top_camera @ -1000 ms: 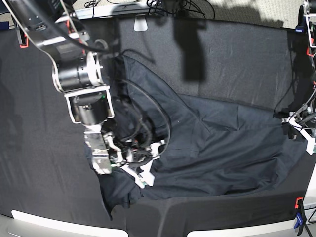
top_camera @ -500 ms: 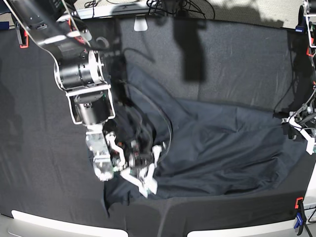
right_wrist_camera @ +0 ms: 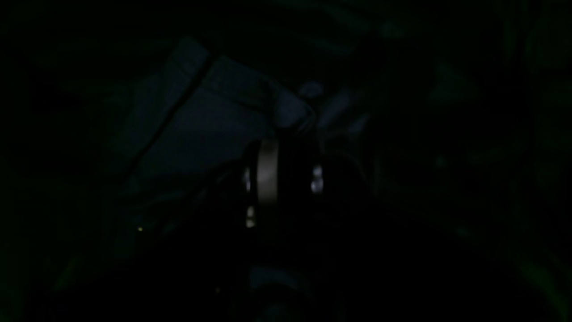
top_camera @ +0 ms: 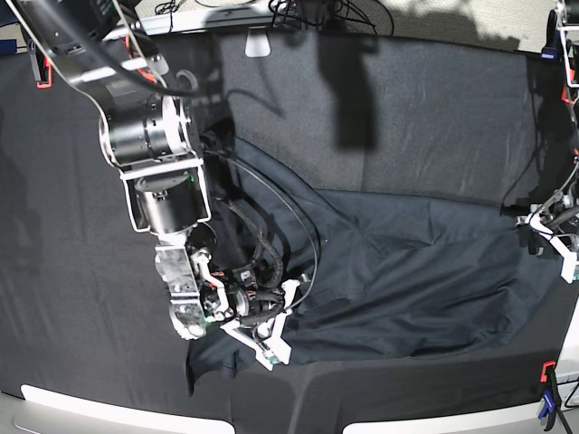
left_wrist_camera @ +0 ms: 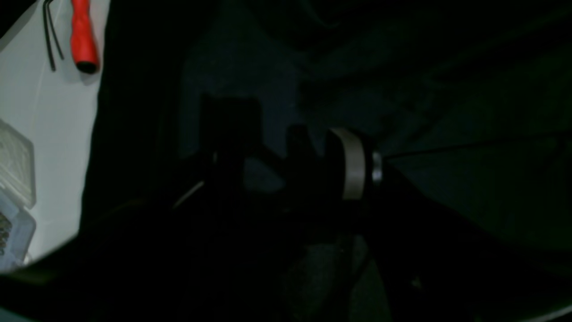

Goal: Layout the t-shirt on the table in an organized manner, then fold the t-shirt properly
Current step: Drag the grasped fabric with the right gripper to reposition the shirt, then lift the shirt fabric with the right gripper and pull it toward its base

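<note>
The dark slate-blue t-shirt lies creased across the middle and right of the black-clothed table. My right gripper is at the shirt's front-left part near the table's front edge, shut on a bunch of fabric. In the very dark right wrist view a fold of the shirt sits at that gripper's tips. My left gripper is at the table's right edge, part open at the shirt's right corner, with folds running out from it. The left wrist view shows shirt cloth at this gripper.
A red clamp with a blue one below it is at the front right. Another red clamp is at the back left. In the left wrist view, a red-handled tool and a clear plastic box lie on the white surface beside the table.
My right gripper has moved toward the front edge and slightly right, dragging the shirt's left part with it. The shirt's far left part now lies nearer the front edge. The left gripper has not moved.
</note>
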